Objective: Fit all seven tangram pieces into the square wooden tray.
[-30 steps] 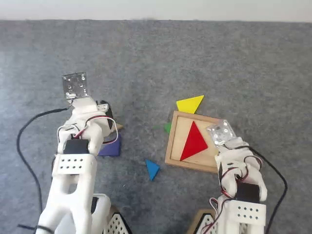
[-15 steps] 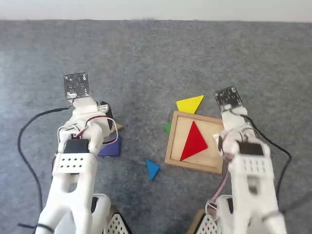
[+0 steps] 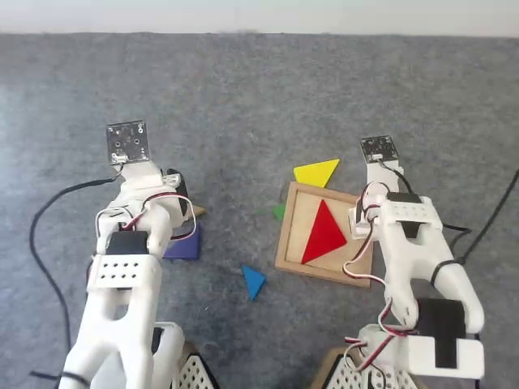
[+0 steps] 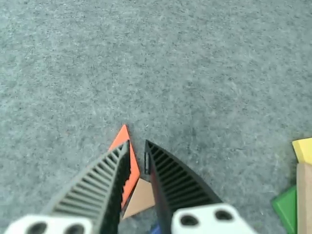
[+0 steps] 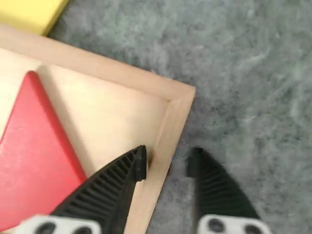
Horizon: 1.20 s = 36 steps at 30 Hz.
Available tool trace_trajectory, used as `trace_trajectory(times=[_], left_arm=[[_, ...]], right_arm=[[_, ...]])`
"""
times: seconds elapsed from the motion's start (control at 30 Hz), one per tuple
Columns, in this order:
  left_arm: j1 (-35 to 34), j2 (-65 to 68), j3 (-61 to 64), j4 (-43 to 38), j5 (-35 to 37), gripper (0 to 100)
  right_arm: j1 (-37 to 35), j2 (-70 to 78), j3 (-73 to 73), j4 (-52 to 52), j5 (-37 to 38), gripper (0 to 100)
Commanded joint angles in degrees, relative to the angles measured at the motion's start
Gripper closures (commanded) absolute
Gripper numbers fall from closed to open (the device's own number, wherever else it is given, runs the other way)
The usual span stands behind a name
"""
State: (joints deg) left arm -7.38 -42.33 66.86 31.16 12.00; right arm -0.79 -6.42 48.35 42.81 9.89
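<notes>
The square wooden tray (image 3: pixel 285 235) lies right of centre with a red triangle (image 3: pixel 323 231) inside it. My right gripper (image 5: pixel 166 158) is open astride the tray's right wall (image 5: pixel 163 136), one finger inside near the red triangle (image 5: pixel 34 156) and one outside on the carpet. A yellow triangle (image 3: pixel 316 172) lies just beyond the tray and a green piece (image 3: pixel 280 212) at its left edge. My left gripper (image 4: pixel 137 145) is held well above an orange triangle (image 4: pixel 130 163) and a tan piece (image 4: pixel 141 197), jaws a narrow gap apart. In the high view it (image 3: pixel 188 207) is at the left.
A blue triangle (image 3: pixel 253 281) lies on the carpet in front of the tray's left corner. A purple piece (image 3: pixel 183 245) sits beside the left arm. Grey carpet covers the table, open towards the far side.
The right arm has turned and come down at the tray's right edge. The left arm has kept still.
</notes>
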Motion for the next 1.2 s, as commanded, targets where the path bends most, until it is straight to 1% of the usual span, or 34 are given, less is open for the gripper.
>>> trace_trajectory(times=[0.0, 0.13, 0.27, 0.33, 0.47, 0.53, 0.7, 0.87, 1.0, 1.07, 1.17], left_arm=[[-0.09, -0.09, -0.57, -1.58, -0.70, 95], [-0.18, -0.09, -0.57, -1.58, -0.70, 95], [-0.09, -0.09, -0.57, -1.58, -0.62, 95], [-0.09, -0.09, -0.57, -1.58, -0.62, 95], [-0.09, -0.09, -0.57, -1.58, -0.62, 95], [-0.09, -0.09, -0.57, -1.58, -0.62, 95], [-0.18, -0.09, -0.57, -1.58, -0.62, 95], [-0.09, -0.09, -0.57, -1.58, -0.62, 95], [-0.09, -0.09, -0.57, -1.58, -0.53, 95], [-0.09, 0.09, -0.57, -1.58, -0.53, 95], [-0.09, 0.09, -0.57, -1.58, -0.53, 95]], right_arm=[[0.84, 0.57, -2.29, 0.57, -0.53, 99.1], [4.35, 0.57, -2.64, 0.04, -0.09, 99.2], [8.75, 1.01, -6.42, 0.13, 0.09, 99.2], [10.51, 1.01, -8.79, 0.40, 1.41, 99.2], [13.32, 1.01, -13.54, 0.57, 2.37, 99.2], [13.49, 1.10, -15.30, 0.57, 2.90, 99.2], [14.02, 1.10, -18.64, 0.75, 9.23, 99.2], [16.04, 1.19, -20.13, 5.49, 19.52, 99.2], [14.99, 4.35, -19.69, 8.92, 26.90, 99.2], [14.46, 7.60, -19.52, 9.98, 28.75, 99.2], [13.23, 11.56, -18.73, 10.07, 28.31, 99.2]])
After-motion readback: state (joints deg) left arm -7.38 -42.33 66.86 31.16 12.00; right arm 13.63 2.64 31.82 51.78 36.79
